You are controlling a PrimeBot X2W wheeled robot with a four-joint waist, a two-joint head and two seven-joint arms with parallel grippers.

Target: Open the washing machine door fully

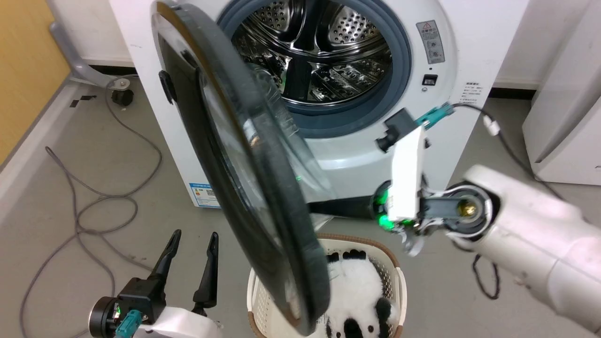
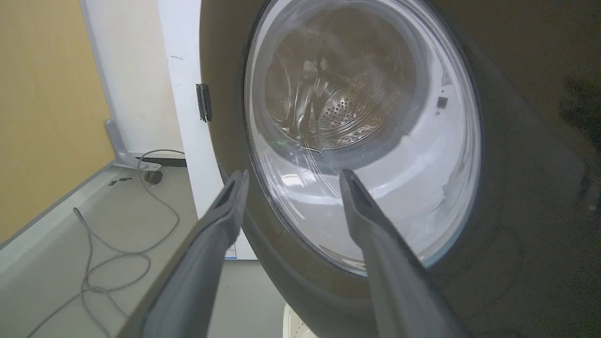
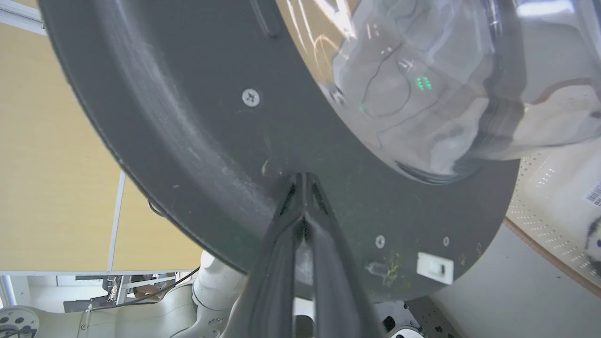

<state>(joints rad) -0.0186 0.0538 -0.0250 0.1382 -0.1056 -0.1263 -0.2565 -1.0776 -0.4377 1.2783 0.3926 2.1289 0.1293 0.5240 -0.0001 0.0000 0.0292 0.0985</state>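
Observation:
The washing machine [image 1: 366,159] stands ahead with its steel drum [image 1: 319,47] exposed. The washing machine door [image 1: 286,220] is swung out toward me, nearly edge-on, hinged at the machine's left. My right gripper [image 1: 324,206] reaches in from the right, behind the door. In the right wrist view it [image 3: 304,178] is shut, its tips touching the door's black inner face [image 3: 188,117] below the glass bowl. My left gripper [image 1: 195,234] stands open at the lower left, in front of the door's outer side [image 2: 516,188], holding nothing [image 2: 292,174].
A wicker-rimmed laundry basket [image 1: 389,263] with a panda plush [image 1: 352,286] sits on the floor under the door's free edge. Grey cables [image 1: 94,202] loop across the floor at left, by a yellow wall [image 1: 23,70]. Another white appliance [image 1: 563,117] stands at right.

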